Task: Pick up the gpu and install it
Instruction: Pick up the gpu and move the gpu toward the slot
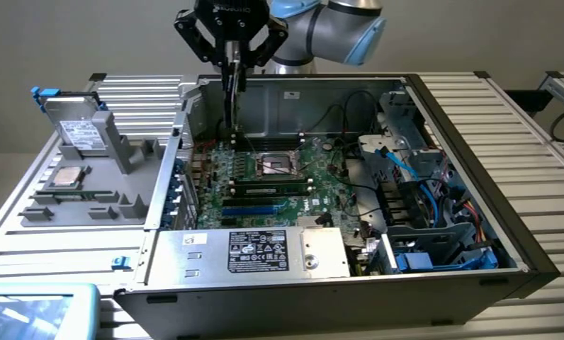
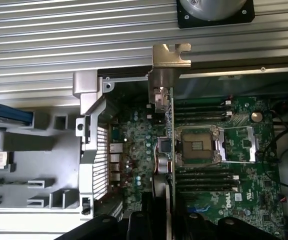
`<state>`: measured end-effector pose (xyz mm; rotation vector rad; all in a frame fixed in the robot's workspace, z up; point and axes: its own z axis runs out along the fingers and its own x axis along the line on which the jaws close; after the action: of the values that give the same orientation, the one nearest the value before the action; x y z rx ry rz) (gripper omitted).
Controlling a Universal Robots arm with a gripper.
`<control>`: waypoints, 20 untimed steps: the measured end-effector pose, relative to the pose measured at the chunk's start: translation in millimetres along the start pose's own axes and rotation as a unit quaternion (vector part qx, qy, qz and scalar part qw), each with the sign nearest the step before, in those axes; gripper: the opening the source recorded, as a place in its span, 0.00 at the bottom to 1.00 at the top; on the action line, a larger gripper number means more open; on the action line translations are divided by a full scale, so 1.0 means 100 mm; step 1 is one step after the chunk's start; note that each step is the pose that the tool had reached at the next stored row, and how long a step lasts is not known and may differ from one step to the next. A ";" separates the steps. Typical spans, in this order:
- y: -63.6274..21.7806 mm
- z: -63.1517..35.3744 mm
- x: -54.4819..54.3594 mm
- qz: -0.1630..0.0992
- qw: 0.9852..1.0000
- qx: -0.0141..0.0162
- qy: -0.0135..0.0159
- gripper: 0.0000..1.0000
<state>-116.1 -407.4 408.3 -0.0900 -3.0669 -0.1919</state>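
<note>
The gpu hangs edge-on and upright from my gripper, which is shut on its upper edge. Its lower end hovers just above the green motherboard inside the open computer case, near the case's far wall on the exterior view's left side. In the wrist view the gpu appears as a thin vertical edge with its silver bracket at the case's rear wall, running beside the CPU socket. The dark fingers clamp the card from both sides.
A grey parts tray left of the case carries a silver hard drive, a CPU chip and a memory stick. The power supply sits at the case's front. Blue cables and drive bays crowd the right side.
</note>
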 end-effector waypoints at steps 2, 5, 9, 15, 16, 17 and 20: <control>-0.030 0.017 -0.05 0.000 1.000 0.000 0.000 0.28; -0.054 0.056 -0.16 0.000 1.000 0.000 0.000 0.28; -0.061 0.104 -0.34 0.000 1.000 0.000 0.000 0.28; -0.053 0.152 -0.60 0.000 1.000 0.000 0.000 0.28; -0.052 0.160 -0.63 0.000 1.000 0.000 0.000 0.28; -0.052 0.166 -0.65 -0.001 1.000 0.000 0.000 0.28; -0.050 0.184 -0.72 -0.004 1.000 0.000 0.001 0.28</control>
<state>-46.2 -414.0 384.4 -0.0789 -3.0663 -0.1914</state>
